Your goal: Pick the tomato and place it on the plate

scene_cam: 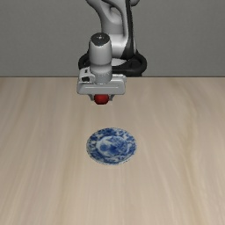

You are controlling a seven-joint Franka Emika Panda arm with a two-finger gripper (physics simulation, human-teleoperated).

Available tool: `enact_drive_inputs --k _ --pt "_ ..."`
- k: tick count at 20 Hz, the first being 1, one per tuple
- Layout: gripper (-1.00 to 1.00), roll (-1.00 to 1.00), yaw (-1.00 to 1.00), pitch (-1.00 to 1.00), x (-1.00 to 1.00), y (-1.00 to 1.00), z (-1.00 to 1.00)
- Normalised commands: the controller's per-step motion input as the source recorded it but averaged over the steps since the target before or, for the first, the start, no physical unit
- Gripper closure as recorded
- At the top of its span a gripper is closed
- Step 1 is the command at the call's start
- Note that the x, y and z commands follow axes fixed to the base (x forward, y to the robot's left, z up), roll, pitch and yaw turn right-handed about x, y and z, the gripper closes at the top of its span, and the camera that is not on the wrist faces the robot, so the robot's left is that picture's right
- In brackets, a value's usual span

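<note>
The end effector hangs near the far edge of the bench, clamped on the tomato, which peeks out red between the tips. The blue-patterned plate sits mid-bench, well apart from it, closer to the near edge.

The Franka arm hangs in from the top of the exterior view, and its grey and white links bend over near the upper middle. Its last part, the wrist, is a light cylinder that stands almost upright and points straight down. Below the wrist is the gripper, with its wide white body lying crosswise, nearly level. Two short light grey fingers point downward from this body. They stand close to each other and press the small red tomato from two opposite sides.
</note>
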Motion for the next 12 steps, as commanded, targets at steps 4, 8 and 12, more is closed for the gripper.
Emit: enact_drive_inputs --k 4,8,12 --pt "1.00 0.00 0.00 0.00 0.00 0.00 0.25" --pt "1.00 0.00 0.00 0.00 0.00 0.00 0.00" --pt "1.00 0.00 0.00 0.00 0.00 0.00 0.75"
